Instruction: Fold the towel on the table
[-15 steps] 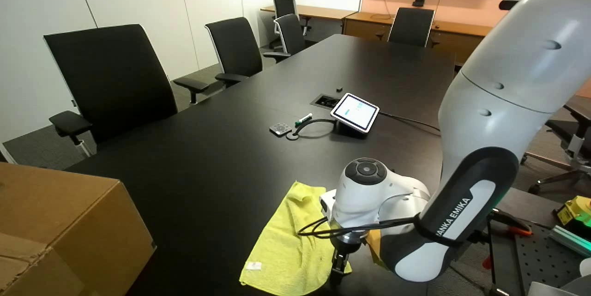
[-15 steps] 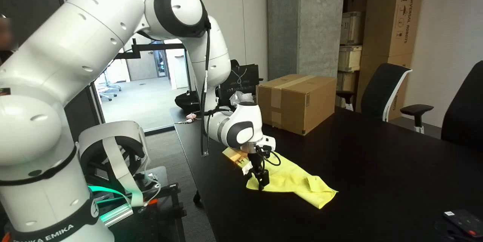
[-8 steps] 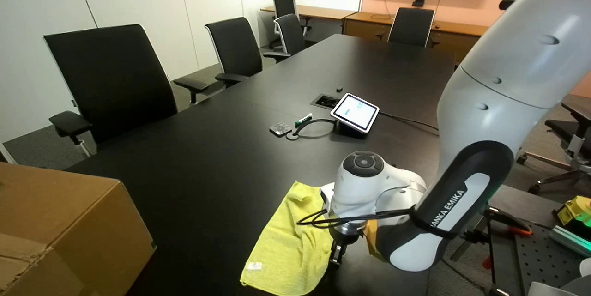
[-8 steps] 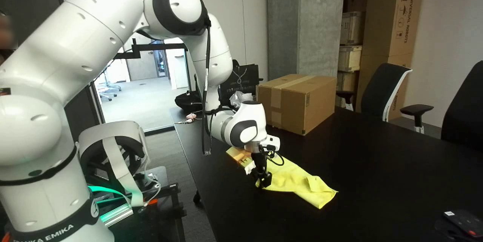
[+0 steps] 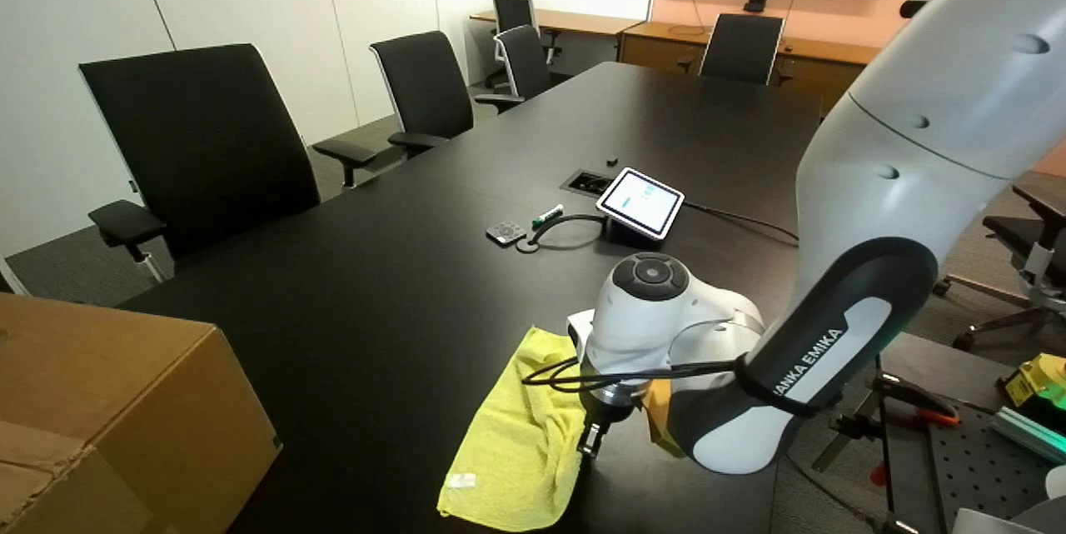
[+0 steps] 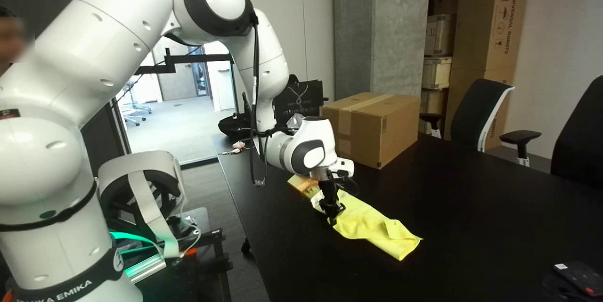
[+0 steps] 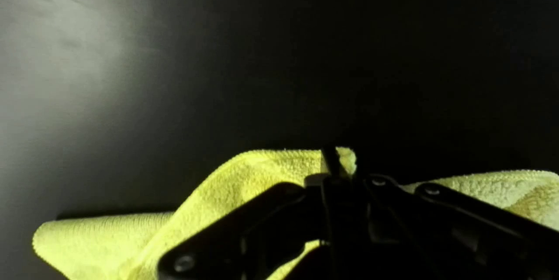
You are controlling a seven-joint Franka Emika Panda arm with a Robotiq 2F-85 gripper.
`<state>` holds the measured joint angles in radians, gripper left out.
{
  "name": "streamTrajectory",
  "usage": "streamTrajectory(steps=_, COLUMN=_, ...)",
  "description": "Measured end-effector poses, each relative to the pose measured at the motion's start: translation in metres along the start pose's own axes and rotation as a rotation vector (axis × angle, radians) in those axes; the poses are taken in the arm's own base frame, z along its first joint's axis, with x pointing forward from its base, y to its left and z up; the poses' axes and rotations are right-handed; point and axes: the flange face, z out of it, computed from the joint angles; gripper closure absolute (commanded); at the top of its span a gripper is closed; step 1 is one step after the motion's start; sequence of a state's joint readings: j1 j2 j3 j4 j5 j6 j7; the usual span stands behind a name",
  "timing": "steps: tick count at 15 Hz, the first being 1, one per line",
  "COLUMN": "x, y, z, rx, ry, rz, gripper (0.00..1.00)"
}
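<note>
**Robot fingers (image 5: 591, 436) pinching the edge of a yellow-green towel (image 5: 512, 446) on a long black table (image 5: 400, 284)**

In an exterior view, a white arm (image 5: 874, 226) reaches in from the right, its fingers pointing down at the near end of the table. They meet the right-hand edge of the towel, which lies spread but rumpled, a white tag (image 5: 461, 481) near its lower left corner. A brown cardboard box (image 5: 158, 426) fills the lower left, apart from the towel. Farther along are a tablet (image 5: 641, 202) and a marker (image 5: 547, 216).

In an exterior view where the arm enters from the left, the fingers touch the towel near its left end. The cloth stretches from them toward the lower right, with a turned-up fold near its right end.

In the wrist view, the fingers are drawn together, a bit of towel edge held between them. Cloth shows on both sides of their tips and bunches toward the left.
</note>
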<state>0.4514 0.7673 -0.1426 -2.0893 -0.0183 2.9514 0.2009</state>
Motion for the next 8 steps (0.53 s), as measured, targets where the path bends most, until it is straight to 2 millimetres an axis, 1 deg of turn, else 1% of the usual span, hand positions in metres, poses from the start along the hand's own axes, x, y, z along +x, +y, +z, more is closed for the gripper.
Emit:
streamTrajectory(steps=4, x=0.020, y=-0.011, z=-0.019, rx=-0.030, ry=0.059, rz=-0.031, gripper=0.97)
streamTrajectory(steps=6, x=0.034, y=-0.021, z=-0.031, rx=-0.052, ry=0.100, rz=-0.060, gripper=0.97)
streamTrajectory(steps=8, x=0.051, y=-0.036, z=-0.043, rx=-0.070, ry=0.139, rz=-0.093, gripper=0.98)
